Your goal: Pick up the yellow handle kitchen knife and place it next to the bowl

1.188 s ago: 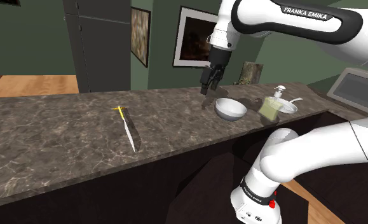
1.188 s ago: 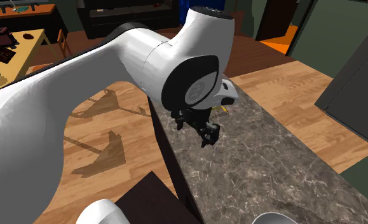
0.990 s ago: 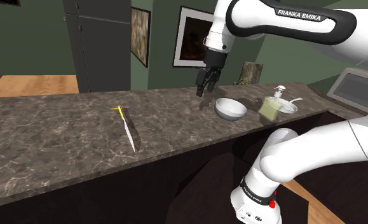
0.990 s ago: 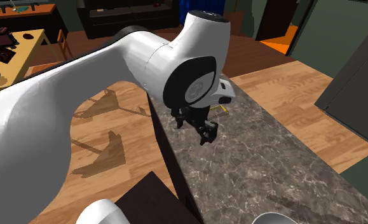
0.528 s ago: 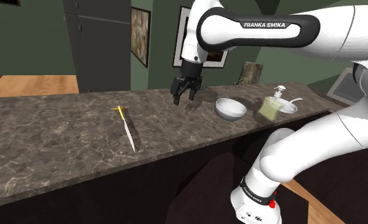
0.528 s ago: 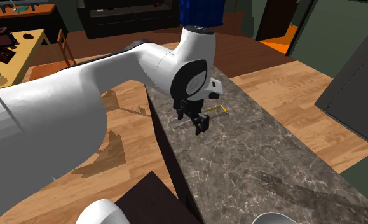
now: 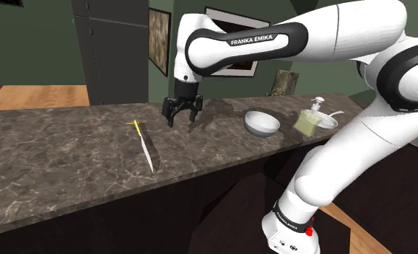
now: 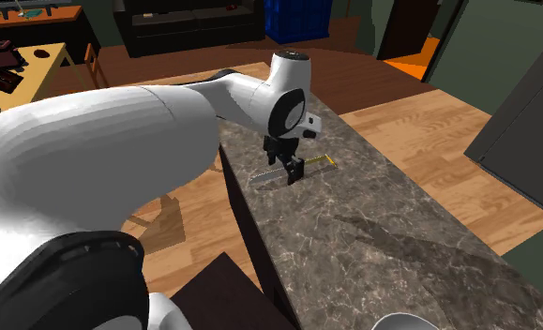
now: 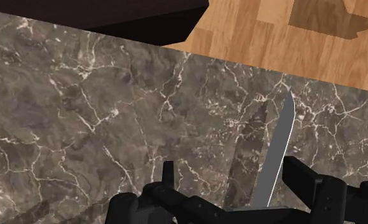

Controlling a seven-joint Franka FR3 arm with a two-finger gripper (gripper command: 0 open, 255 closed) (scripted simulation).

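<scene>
The knife (image 7: 149, 146) lies flat on the dark marble counter (image 7: 63, 162), its thin yellow handle (image 7: 134, 124) pointing away from the front edge and its grey blade toward it. My gripper (image 7: 182, 115) hangs open just above the counter, a little to the shoulder view's right of the handle. The white bowl (image 7: 261, 123) stands further right. In the second exterior view the gripper (image 8: 289, 171) hovers over the knife, between yellow handle (image 8: 321, 159) and blade tip (image 8: 263, 175). In the wrist view the blade (image 9: 278, 151) lies below the gap, near one finger (image 9: 301, 173), untouched.
A soap dispenser (image 7: 307, 121) and a second white dish (image 7: 329, 120) stand right of the bowl. The counter's front edge drops to a wooden floor (image 9: 284, 44). Green walls with framed pictures (image 7: 159, 40) rise behind the counter.
The arm swept from beside the bowl toward the shoulder view's left and came down near the knife. The fingers stayed open; the knife and bowl have not moved.
</scene>
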